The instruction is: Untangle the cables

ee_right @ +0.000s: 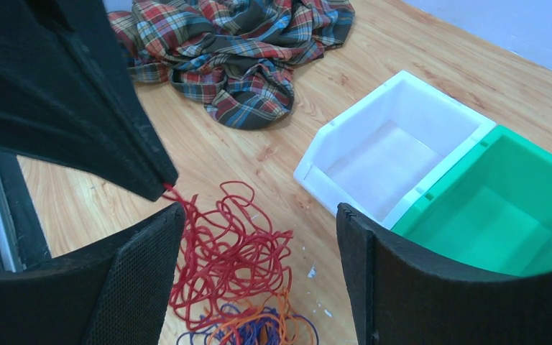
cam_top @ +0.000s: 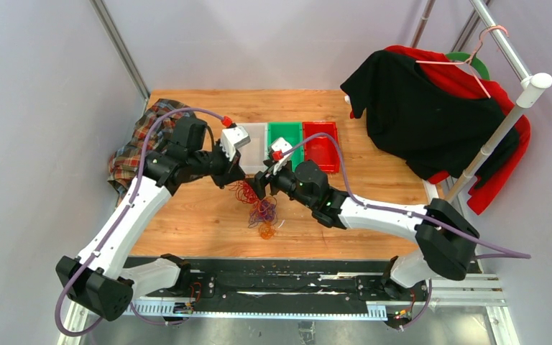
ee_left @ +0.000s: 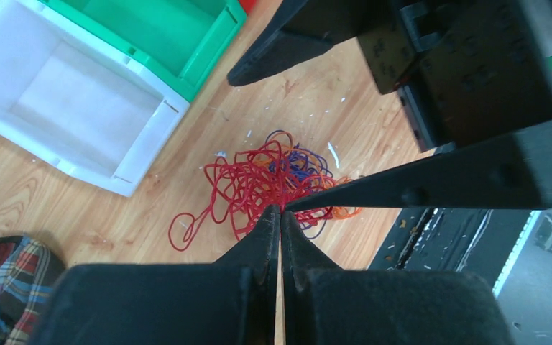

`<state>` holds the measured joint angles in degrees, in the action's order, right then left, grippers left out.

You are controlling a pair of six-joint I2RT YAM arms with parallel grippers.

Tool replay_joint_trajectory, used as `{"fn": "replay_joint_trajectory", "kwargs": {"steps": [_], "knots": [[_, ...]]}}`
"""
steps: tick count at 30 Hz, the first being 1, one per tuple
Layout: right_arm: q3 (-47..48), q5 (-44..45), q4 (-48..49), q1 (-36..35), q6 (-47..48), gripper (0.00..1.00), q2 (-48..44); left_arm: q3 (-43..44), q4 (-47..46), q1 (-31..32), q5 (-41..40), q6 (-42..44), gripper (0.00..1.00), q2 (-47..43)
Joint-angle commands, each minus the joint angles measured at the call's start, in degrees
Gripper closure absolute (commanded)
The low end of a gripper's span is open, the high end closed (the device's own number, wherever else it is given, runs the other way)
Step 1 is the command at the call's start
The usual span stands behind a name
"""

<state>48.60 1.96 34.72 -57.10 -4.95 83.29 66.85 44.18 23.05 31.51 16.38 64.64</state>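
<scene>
The red cables point(ee_left: 269, 176) hang in a tangle from the raised left claw, with the purple and orange below them: the left claw point(ee_left: 280, 213) is pinched together on a red strand, and the right claw point(ee_right: 259, 212), spread apart, hangs just beside it, nearer the purple-orange loops.

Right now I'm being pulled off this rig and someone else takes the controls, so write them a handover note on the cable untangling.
Left end effector: shut, pinching a red strand of the cables.
Right end effector: open, hovering just beside the tangle, holding nothing.
Cables: one knotted tangle of red, orange and purple, its red part lifted off the table, on the robot's side of the white bin.
Done: no strand separated yet.
Left: pull all three colours apart.
</scene>
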Motion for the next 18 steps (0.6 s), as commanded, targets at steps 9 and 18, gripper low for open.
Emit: {"fn": "replay_joint_trajectory", "kwargs": {"steps": [9,18], "knots": [[0.81,10.94,12.55,-0.82,-2.43,0.28,6.25,5.26,4.93,1.1,6.07,-1.72,0.99,-0.74],[1.83,18.46,12.28,-0.82,-3.06,0.27,11.06,15.23,11.32,1.18,9.09,-3.9,0.99,0.59]]}}
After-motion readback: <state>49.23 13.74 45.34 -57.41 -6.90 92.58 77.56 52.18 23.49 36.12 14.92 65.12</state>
